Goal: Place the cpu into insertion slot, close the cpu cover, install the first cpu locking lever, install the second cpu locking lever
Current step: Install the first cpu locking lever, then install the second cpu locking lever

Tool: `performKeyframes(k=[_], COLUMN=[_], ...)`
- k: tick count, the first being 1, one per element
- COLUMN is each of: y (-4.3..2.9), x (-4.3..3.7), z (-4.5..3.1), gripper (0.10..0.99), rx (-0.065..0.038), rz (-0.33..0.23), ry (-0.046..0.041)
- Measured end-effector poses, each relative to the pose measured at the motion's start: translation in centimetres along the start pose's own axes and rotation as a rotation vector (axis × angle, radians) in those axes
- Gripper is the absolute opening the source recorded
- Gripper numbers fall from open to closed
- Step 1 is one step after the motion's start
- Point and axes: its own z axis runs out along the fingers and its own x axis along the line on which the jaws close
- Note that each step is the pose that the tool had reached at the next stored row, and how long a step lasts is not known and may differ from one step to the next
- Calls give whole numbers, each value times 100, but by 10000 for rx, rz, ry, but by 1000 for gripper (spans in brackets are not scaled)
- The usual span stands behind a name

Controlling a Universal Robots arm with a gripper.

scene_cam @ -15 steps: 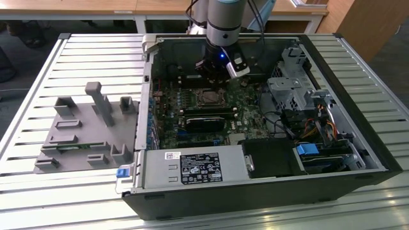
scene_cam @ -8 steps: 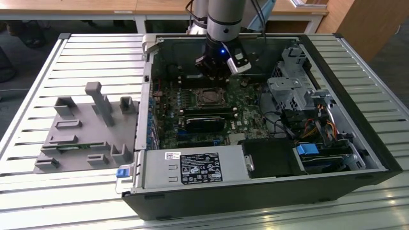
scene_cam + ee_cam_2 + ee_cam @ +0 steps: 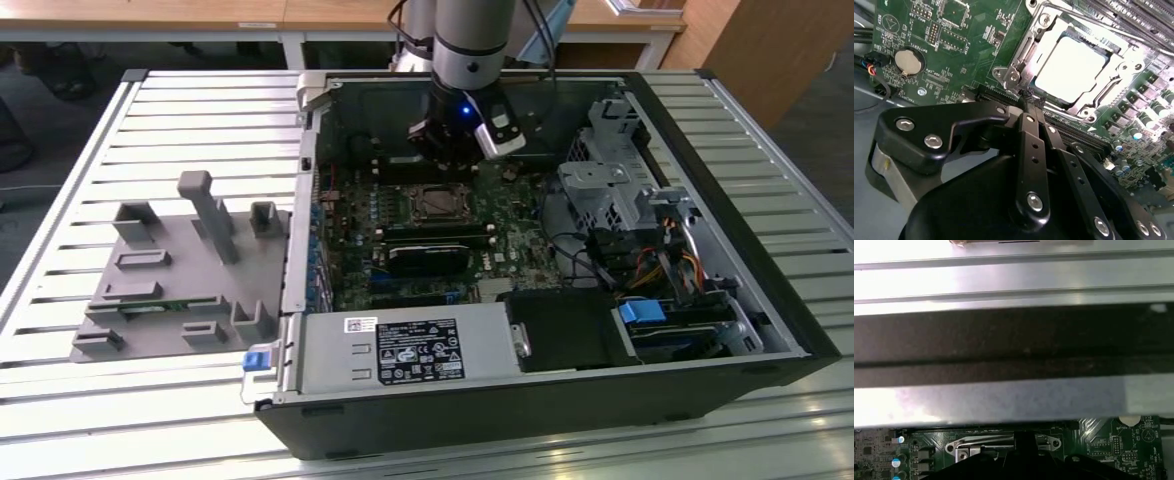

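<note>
The cpu (image 3: 1069,65) lies flat in the insertion slot (image 3: 434,203) on the green motherboard, its pale metal top showing. The silver cpu cover (image 3: 1119,82) lies down around it, framing the chip. My gripper (image 3: 1027,100) hangs just beside the socket's edge, its two black fingers (image 3: 1026,145) pressed together and shut, with the tips at the socket's metal rim near a corner bracket (image 3: 1011,76). In the exterior view the gripper (image 3: 447,165) stands just behind the socket. The first wrist view shows the socket's metal frame (image 3: 1004,444) past the gripper's dark body.
The open computer case (image 3: 747,300) walls in the board. Black memory sticks (image 3: 430,240) lie in front of the socket, and a drive cage (image 3: 601,190) with cables stands on the exterior view's right. A grey fixture (image 3: 174,270) stands at left. A coin battery (image 3: 906,60) sits on the board.
</note>
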Motion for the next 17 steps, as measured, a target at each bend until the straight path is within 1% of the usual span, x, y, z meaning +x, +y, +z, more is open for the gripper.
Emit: performKeyframes(k=[12, 17], y=[-32, -63], x=[-12, -19], z=[-3, -6], gripper=[106, 106], rx=[0, 0], rz=[0, 0], ry=[0, 0])
